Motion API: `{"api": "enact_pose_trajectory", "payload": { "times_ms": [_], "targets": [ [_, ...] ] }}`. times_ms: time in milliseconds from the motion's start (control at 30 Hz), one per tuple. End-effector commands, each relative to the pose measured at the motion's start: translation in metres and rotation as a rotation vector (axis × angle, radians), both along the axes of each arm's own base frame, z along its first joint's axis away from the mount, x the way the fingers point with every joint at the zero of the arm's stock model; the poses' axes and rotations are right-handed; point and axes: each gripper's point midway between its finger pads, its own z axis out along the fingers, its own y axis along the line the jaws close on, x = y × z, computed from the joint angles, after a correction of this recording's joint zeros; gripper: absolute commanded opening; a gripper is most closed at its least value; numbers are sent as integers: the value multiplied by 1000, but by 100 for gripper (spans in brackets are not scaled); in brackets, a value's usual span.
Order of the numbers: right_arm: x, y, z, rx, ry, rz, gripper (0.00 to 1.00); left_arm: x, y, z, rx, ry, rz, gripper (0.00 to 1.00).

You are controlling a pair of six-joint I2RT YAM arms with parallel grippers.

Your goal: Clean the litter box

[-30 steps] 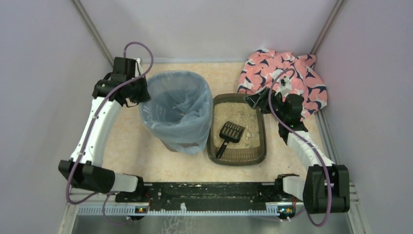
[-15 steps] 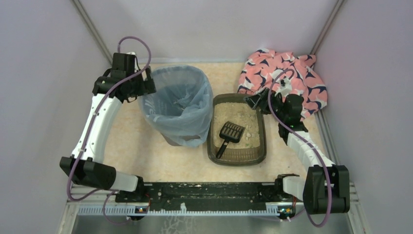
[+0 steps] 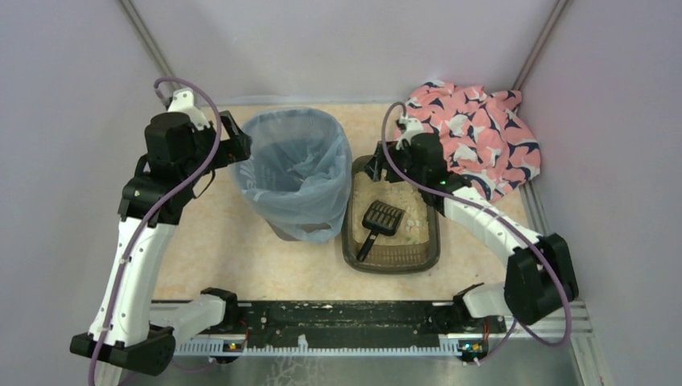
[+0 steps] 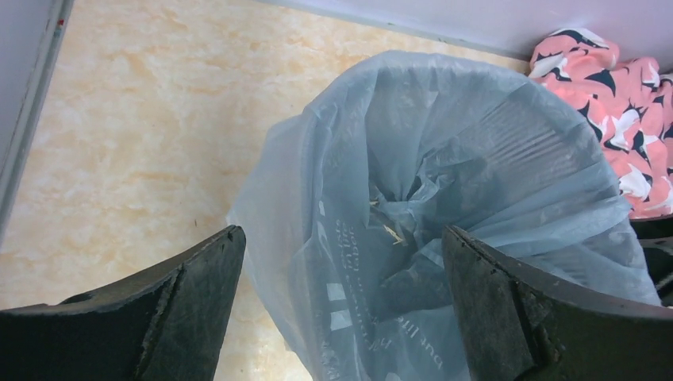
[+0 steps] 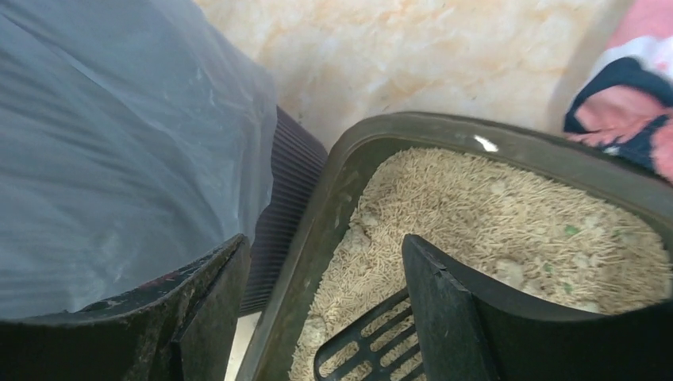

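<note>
Left wrist view shows the only writing in the scene: white print on the translucent blue bag (image 4: 476,159) that lines the round bin, running down the bag's near side; the letters are tilted and creased and cannot be read. The litter box (image 3: 392,259) sits on the marbled beige table (image 3: 209,233) just right of the bin (image 3: 285,232), its left rim close against the bin's dark ribbed wall (image 5: 278,206). It holds beige litter and a black slotted scoop (image 3: 380,219), which lies with its handle toward the near left. The right gripper (image 3: 376,165) hovers over the far left corner of the litter box (image 5: 444,127), jaws spread wide and empty. One finger is above the gap by the bin and the other above the litter, just far of the scoop head (image 5: 361,349). The left gripper (image 3: 233,145) is well left of the litter box, at the far left side of the bin. Its jaws are parted widely with nothing between them but the bag's rim below (image 4: 341,232); whether a finger brushes the plastic is hard to tell. A pink patterned cloth (image 3: 474,137) lies bunched in the far right corner, beyond the litter box.
</note>
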Motion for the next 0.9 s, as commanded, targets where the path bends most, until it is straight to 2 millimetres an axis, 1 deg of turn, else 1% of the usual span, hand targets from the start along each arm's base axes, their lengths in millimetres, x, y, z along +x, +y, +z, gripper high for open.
{"api": "enact_pose_trajectory", "payload": {
  "times_ms": [0,100,200,233,267,300,400,567,667,733,800,867],
  "targets": [
    [5,23,-24,-104,38,-2,70,7,-9,-12,-22,-5,-27,99],
    [2,49,-37,-117,65,47,71,7,-9,-28,-18,12,-30,99],
    [-7,80,-48,-138,83,106,72,5,-11,-41,-30,12,-39,99],
    [-9,91,-47,-143,79,123,72,4,-10,-45,-28,16,-36,99],
    [-11,97,-52,-155,88,134,72,4,-9,-47,-23,17,-32,99],
    [-13,104,-53,-161,90,144,72,3,-8,-49,-15,17,-28,99],
    [-16,124,-54,-163,88,177,73,3,-5,-53,6,14,-27,99],
    [-25,152,-57,-177,92,226,73,9,-5,-65,39,39,-34,99],
    [-28,162,-62,-188,97,245,73,11,-7,-69,41,43,-42,99],
    [-30,165,-63,-183,100,255,74,12,-8,-69,39,40,-46,99],
    [-31,164,-64,-186,98,255,74,13,-8,-69,38,39,-46,99],
    [-31,156,-62,-199,91,230,74,12,-7,-66,40,33,-45,99]
  ]
}}
